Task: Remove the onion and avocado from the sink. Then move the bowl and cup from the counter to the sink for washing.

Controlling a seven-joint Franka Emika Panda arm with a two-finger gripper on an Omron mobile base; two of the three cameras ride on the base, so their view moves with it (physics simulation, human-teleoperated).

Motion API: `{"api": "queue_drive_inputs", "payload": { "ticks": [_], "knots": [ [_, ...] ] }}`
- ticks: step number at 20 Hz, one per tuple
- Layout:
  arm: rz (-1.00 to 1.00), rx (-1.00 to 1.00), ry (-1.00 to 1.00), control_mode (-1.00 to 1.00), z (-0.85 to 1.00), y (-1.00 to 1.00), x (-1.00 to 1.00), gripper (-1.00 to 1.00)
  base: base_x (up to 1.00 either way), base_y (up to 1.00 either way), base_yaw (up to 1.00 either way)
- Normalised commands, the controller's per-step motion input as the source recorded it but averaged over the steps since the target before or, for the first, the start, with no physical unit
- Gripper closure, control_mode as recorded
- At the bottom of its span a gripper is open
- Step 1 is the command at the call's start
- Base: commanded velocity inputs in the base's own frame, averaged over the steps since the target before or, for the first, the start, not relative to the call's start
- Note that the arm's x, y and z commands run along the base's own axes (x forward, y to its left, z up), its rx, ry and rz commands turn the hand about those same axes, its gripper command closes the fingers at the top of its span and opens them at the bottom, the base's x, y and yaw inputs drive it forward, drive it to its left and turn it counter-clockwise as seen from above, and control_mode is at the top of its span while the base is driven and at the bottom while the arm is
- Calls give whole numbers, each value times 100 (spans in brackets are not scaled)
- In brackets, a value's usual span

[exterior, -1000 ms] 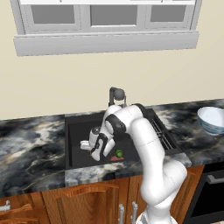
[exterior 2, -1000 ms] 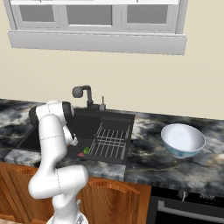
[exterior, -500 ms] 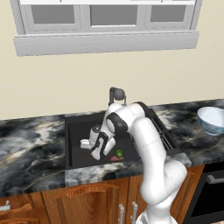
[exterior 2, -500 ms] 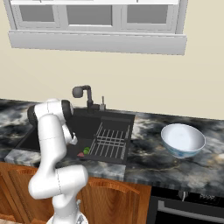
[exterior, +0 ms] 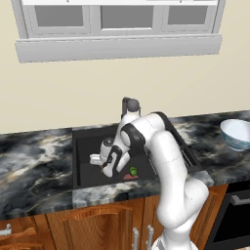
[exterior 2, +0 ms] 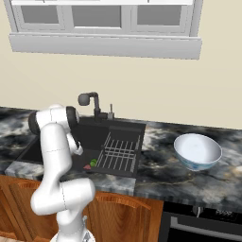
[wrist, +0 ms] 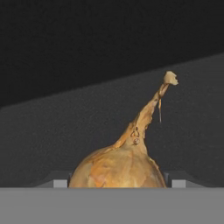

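Observation:
In the hand view the tan-orange onion (wrist: pixel 118 168) sits between my gripper's (wrist: pixel 118 183) two fingertips, its thin stem tail pointing up and to the right. Both fingertips lie against its sides, so the gripper is shut on it. Seen from the left base, the gripper (exterior: pixel 105 167) is low inside the black sink (exterior: pixel 88 146), left of the dark green avocado (exterior: pixel 133 171) (exterior 2: pixel 93 162) on the basin floor. The white-blue bowl (exterior: pixel 237 133) (exterior 2: pixel 197 150) stands on the marbled counter (exterior: pixel 34 161), right of the sink. The cup is out of view.
The dark faucet (exterior: pixel 129 105) (exterior 2: pixel 90 100) rises behind the basin. A wire rack (exterior 2: pixel 118 151) covers the sink's right part. A small red thing (exterior: pixel 128 177) lies next to the avocado. Wooden cabinets run below the counter's front edge.

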Motion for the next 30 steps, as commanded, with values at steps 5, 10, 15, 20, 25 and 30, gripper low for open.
{"api": "queue_drive_inputs", "payload": {
  "ticks": [5,10,15,20,25,30],
  "knots": [
    [0,0,0,-100,19,0,-9,100,0,0,0],
    [0,0,0,-100,20,0,-9,100,0,0,0],
    [0,0,-1,-100,21,0,-9,100,0,0,0],
    [0,0,-1,-100,23,0,-9,100,0,0,0],
    [0,0,0,-100,25,0,-12,100,0,0,0],
    [0,-2,0,-100,26,0,-13,100,0,0,0]
  ]
}}
